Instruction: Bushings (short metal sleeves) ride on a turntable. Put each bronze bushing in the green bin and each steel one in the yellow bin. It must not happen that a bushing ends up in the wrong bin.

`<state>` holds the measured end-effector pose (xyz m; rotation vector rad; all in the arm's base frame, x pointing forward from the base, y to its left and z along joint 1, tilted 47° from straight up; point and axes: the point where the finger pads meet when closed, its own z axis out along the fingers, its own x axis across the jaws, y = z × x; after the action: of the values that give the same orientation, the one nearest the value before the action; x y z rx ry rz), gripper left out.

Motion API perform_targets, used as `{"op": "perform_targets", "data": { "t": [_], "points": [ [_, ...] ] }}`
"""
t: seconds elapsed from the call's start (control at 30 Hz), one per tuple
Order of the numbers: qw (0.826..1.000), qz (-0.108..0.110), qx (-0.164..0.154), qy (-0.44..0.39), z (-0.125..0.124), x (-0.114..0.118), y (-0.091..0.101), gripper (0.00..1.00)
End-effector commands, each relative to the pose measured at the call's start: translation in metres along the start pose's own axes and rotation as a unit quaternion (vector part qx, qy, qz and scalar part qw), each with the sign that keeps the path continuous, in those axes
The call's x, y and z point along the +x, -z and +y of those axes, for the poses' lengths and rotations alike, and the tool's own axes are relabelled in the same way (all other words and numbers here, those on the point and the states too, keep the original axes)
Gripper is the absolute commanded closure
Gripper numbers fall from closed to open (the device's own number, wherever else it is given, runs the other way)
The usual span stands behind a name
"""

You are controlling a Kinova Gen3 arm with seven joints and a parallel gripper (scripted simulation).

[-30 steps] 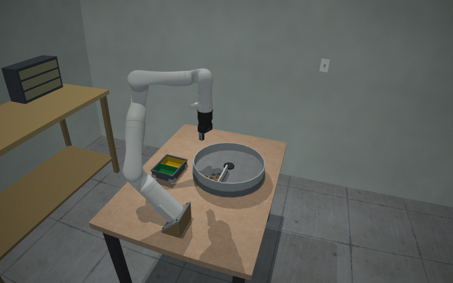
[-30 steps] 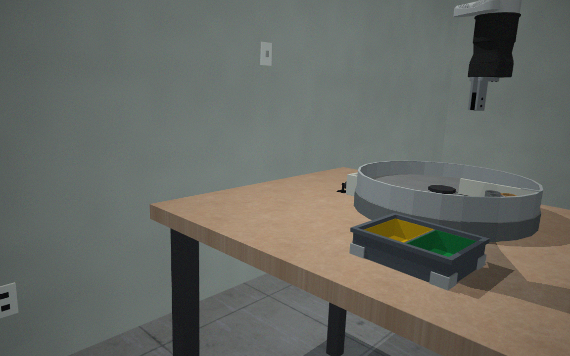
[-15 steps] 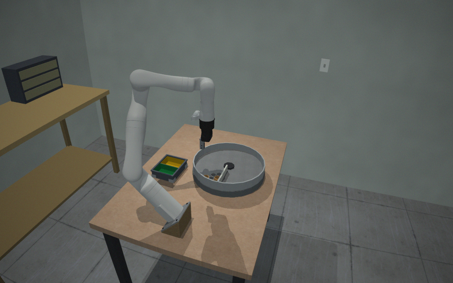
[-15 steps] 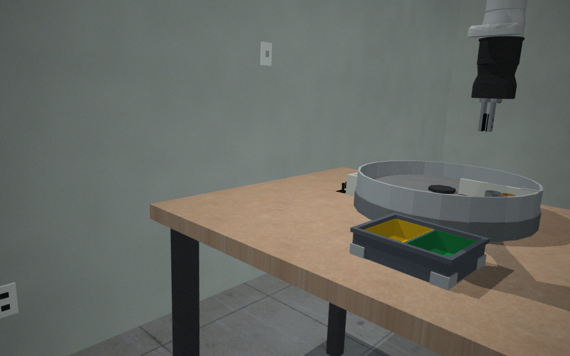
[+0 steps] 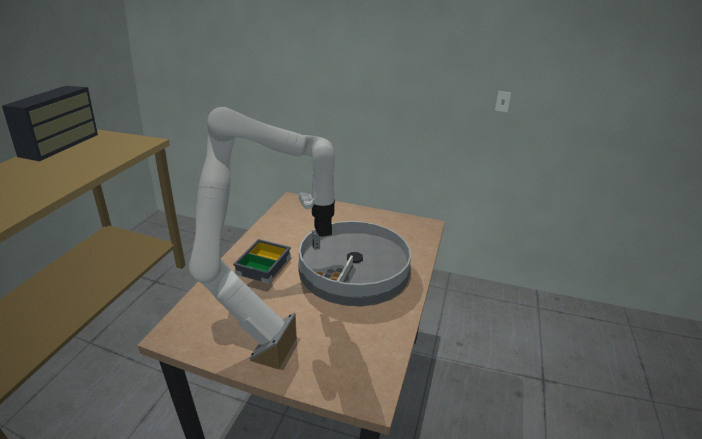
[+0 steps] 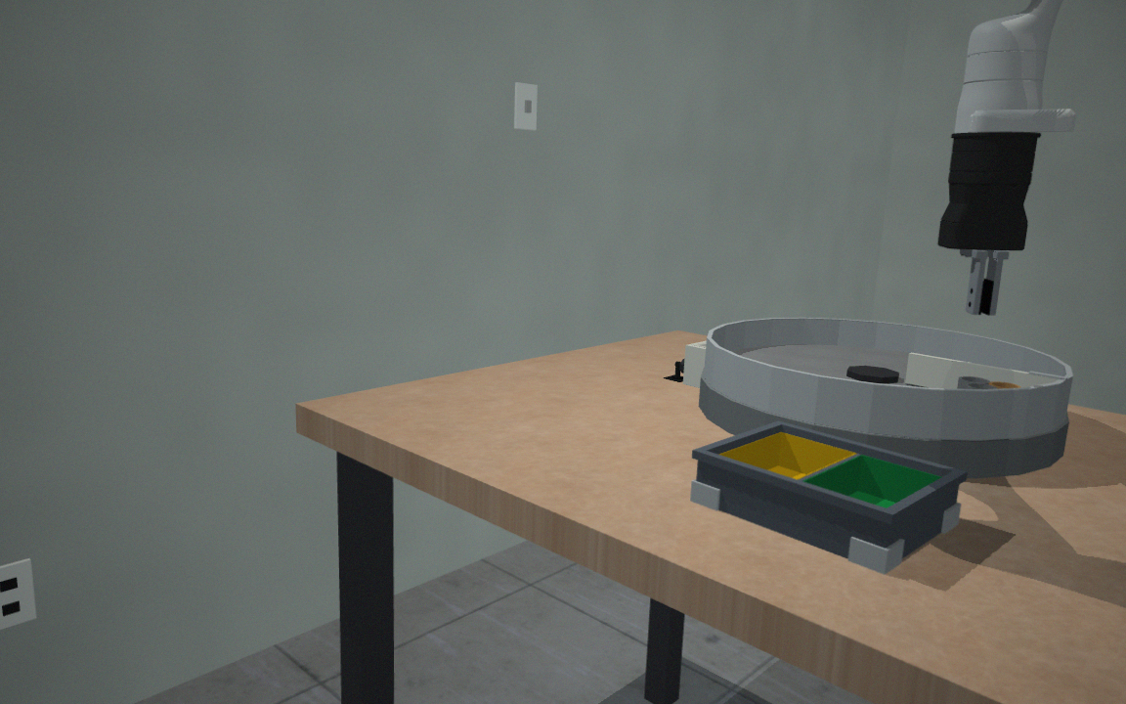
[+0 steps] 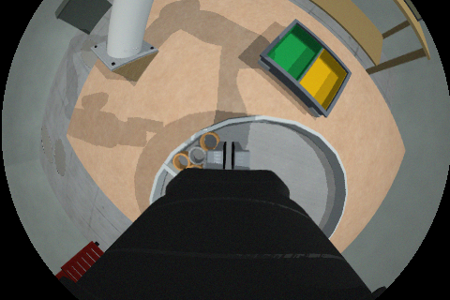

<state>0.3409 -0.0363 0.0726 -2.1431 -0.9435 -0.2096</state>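
The grey turntable (image 5: 354,261) stands on the wooden table. Several bushings lie clustered against a white fence bar (image 5: 345,268) near its front-left rim. In the wrist view two bronze ones (image 7: 210,142) (image 7: 182,160) flank a steel one (image 7: 198,156). My gripper (image 5: 315,244) points straight down a little above the tray's left rim, behind the cluster. Its fingers stand close together with nothing between them in the wrist view (image 7: 228,157) and in the exterior view (image 6: 983,301). The bin has a green half (image 5: 258,264) and a yellow half (image 5: 267,250).
The bin (image 6: 825,486) sits on the table just left of the turntable. A black hub (image 5: 354,256) marks the turntable's centre. My arm's base (image 5: 274,344) is bolted at the table's front. A wooden shelf unit (image 5: 42,218) stands to the left.
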Motion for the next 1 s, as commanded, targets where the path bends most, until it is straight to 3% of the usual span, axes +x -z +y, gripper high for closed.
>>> {"op": "perform_targets", "data": {
  "t": [0.0, 0.2, 0.3, 0.63, 0.67, 0.97],
  "points": [
    [0.999, 0.009, 0.003, 0.04, -0.002, -0.007, -0.006, 0.73],
    [0.994, 0.009, 0.002, 0.105, -0.003, -0.014, -0.019, 0.73],
    [0.979, 0.009, 0.001, 0.202, -0.003, -0.024, -0.038, 0.73],
    [0.979, 0.009, 0.001, 0.202, -0.003, -0.024, -0.038, 0.73],
    [0.979, 0.009, 0.001, 0.203, -0.003, -0.024, -0.038, 0.58],
    [0.979, 0.009, 0.001, 0.203, -0.003, -0.024, -0.038, 0.58]
  ]
}}
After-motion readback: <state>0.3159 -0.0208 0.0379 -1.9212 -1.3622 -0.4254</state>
